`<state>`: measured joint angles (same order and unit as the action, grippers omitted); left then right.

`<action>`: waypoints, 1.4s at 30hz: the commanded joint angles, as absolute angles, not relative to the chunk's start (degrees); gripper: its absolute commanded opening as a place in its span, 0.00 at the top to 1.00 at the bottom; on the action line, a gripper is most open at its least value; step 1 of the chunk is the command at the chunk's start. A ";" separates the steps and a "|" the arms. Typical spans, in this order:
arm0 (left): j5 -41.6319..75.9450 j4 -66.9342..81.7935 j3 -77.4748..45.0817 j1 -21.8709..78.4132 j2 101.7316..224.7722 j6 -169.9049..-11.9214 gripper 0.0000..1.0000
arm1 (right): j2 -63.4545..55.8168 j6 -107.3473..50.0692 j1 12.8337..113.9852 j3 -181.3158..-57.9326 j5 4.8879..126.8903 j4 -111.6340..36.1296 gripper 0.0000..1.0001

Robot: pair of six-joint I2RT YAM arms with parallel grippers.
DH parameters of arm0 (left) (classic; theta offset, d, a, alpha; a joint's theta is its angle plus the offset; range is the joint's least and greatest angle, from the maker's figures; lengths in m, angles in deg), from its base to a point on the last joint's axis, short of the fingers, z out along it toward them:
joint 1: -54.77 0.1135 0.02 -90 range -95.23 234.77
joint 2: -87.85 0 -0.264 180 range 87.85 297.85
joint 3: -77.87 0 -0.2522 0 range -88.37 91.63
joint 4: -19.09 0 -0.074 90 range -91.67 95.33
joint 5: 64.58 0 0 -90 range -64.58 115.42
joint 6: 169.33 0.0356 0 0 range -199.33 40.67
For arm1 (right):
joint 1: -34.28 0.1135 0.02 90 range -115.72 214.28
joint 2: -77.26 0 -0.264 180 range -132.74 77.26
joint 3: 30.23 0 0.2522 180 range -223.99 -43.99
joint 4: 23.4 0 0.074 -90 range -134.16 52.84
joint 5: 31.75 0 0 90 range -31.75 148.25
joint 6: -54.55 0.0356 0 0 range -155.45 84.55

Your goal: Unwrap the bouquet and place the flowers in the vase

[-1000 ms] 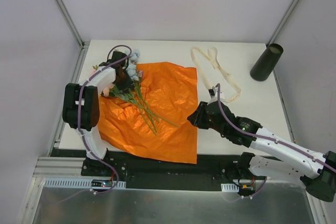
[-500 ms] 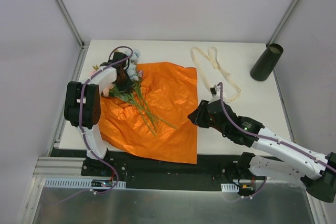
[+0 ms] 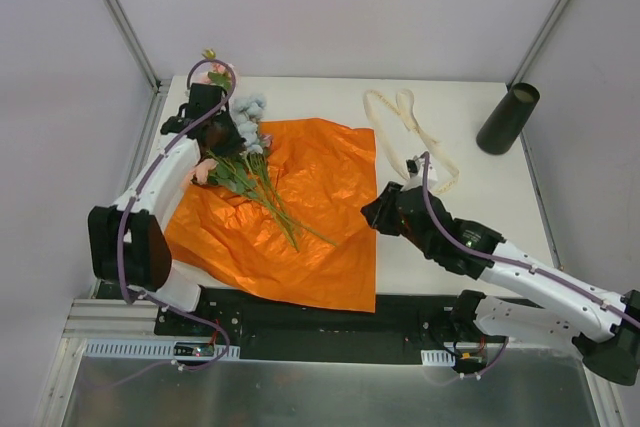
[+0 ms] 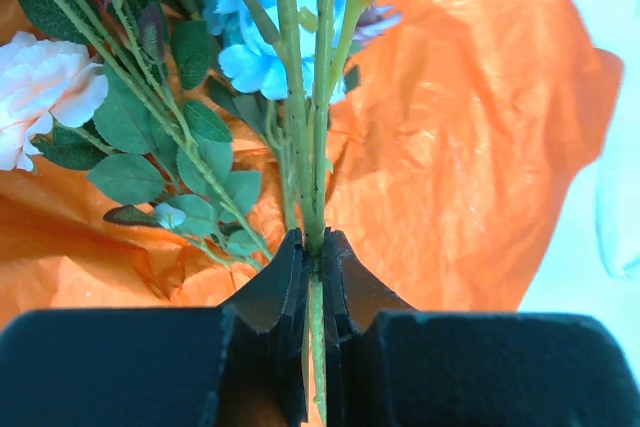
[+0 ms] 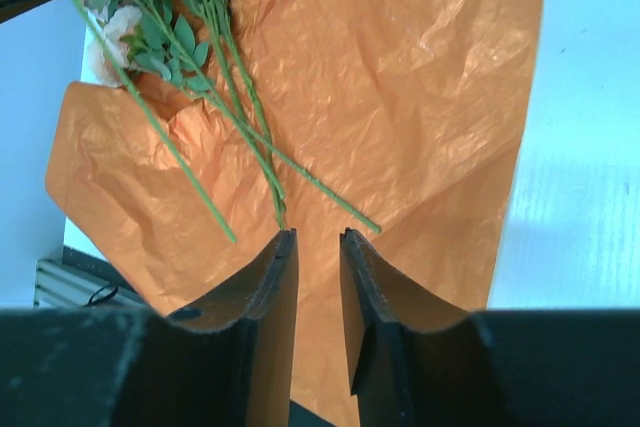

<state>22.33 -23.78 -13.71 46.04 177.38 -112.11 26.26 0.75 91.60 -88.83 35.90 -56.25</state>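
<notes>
Left pincer (image 4: pixel 315 282): pressed together on one thin green stem (image 4: pixel 300 127), which forks just above the jaws. The grip sits high on the stalk, with a long bare end below it.
Outside the grip: the leafy stalks carrying the pale peach bloom (image 4: pixel 40 87) pass beside the jaws and are not pinched.
Flowers (image 3: pixel 250 137): heads at the far-left of the bench (image 3: pixel 450 97). The stem ends trail across the orange paper (image 3: pixel 320 197), which lies opened out flat beneath them.
Right pincer (image 5: pixel 318 242): jaws a little apart with nothing between them. It hangs over the near-right part of the paper, close to the free stem tips.
Vase (image 3: pixel 508 118): far-right corner, well apart from the flowers, mouth unobstructed. The cream ribbon (image 3: pixel 410 132) lies loose between the two.
Step in hand (judged): raising the pinched stalk off the paper.
To do it well: lift slowly and watch that the leaves do not drag the loose stalks or the paper along. Get the stem end hanging downward before crossing the bench. The right pincer is well placed to hold the paper down or steady the tips.
Risk: the thin stem may swivel in so narrow a pinch. The remaining stalks probably need a second trip.
</notes>
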 commanded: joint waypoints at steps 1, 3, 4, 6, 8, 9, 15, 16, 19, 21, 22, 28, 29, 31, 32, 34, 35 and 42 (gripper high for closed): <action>15.34 -21.76 -16.55 44.67 168.63 -108.87 1.00 | 25.41 -2.05 91.85 -93.82 29.43 -52.02 0.68; 11.11 -20.17 -18.66 44.14 165.90 -108.08 1.00 | 24.36 -3.10 91.68 -95.49 28.11 -50.35 0.66; 8.74 -19.38 -19.71 43.61 164.41 -107.46 1.00 | 23.74 -3.81 91.76 -96.36 27.75 -49.47 0.65; 2.94 -18.23 -21.47 42.30 162.56 -105.71 1.00 | 22.34 -5.56 91.59 -97.77 28.45 -46.49 0.63; 0.21 -18.05 -22.79 40.54 160.63 -104.13 1.00 | 20.93 -6.53 91.59 -98.92 30.03 -43.76 0.60; -0.68 -17.97 -23.41 39.58 159.58 -103.68 1.00 | 20.14 -6.62 91.50 -99.44 30.82 -42.62 0.59; -11.75 -15.94 -25.79 34.91 157.02 -102.19 1.00 | 13.56 -5.84 90.97 -102.16 38.81 -32.69 0.56; -12.72 -15.86 -26.05 34.12 157.02 -102.27 1.00 | 12.41 -5.40 90.97 -103.04 39.87 -32.15 0.55; -13.95 -15.42 -26.40 32.10 156.58 -102.19 1.00 | 8.89 -4.52 90.97 -105.24 42.42 -29.78 0.55; -14.48 -15.42 -26.40 31.22 156.14 -101.92 1.00 | 6.70 -3.90 91.06 -106.65 42.43 -28.72 0.55; -14.83 -15.42 -26.58 30.87 155.88 -101.83 1.00 | 5.47 -4.08 90.97 -107.44 42.51 -28.63 0.54; -17.38 -15.33 -27.19 29.72 153.77 -100.87 1.00 | -0.60 -3.11 90.97 -110.70 42.17 -28.45 0.55; -17.56 -15.42 -27.45 29.46 153.42 -100.61 1.00 | -1.22 -2.59 90.97 -111.05 42.08 -28.46 0.55; -17.47 -15.42 -27.81 29.28 152.71 -100.43 1.00 | -2.45 -2.32 90.97 -111.58 41.81 -28.63 0.55; -17.30 -15.42 -28.07 29.20 152.45 -100.43 1.00 | -3.06 -2.14 90.88 -111.93 41.81 -28.63 0.55; -17.65 -15.33 -28.51 29.02 152.01 -100.34 1.00 | -4.38 -2.14 90.80 -112.98 43.03 -28.11 0.55; -17.65 -15.33 -28.69 29.11 151.83 -100.34 1.00 | -4.82 -2.14 90.80 -113.42 43.83 -28.02 0.60; -15.54 -15.50 -29.48 29.11 150.25 -100.17 0.74 | -4.83 -4.16 90.18 -113.68 43.05 -26.79 1.00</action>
<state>-15.01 -17.44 -29.04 29.60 152.64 -102.14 -5.76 -2.85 90.95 -110.66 43.70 -30.79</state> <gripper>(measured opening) 0.120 0.048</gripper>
